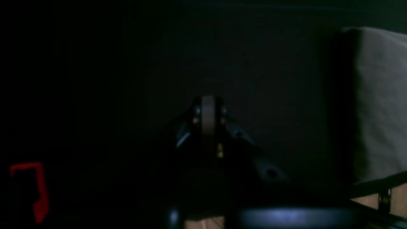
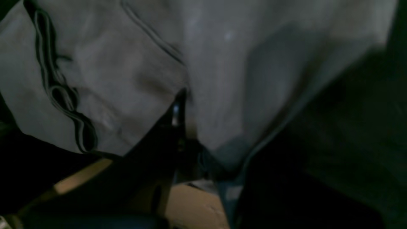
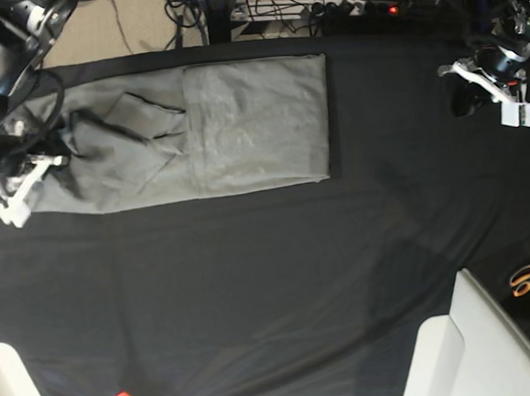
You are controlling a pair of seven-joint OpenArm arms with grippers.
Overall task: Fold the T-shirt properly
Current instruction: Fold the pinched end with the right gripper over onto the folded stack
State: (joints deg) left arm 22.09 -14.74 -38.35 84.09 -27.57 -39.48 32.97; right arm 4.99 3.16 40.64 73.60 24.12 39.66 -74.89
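My right end effector (image 2: pixel 187 127) was pinched on the T-shirt (image 3: pixel 241 126), gripping its bunched end at the bench's (image 3: pixel 253 281) near corner on my right. The shirt lay part-folded across the black cloth there. My left end effector (image 1: pixel 208 114) hung clamped and empty, well apart from it. Orange-handled scissors (image 3: pixel 528 278) lay near the opposite edge.
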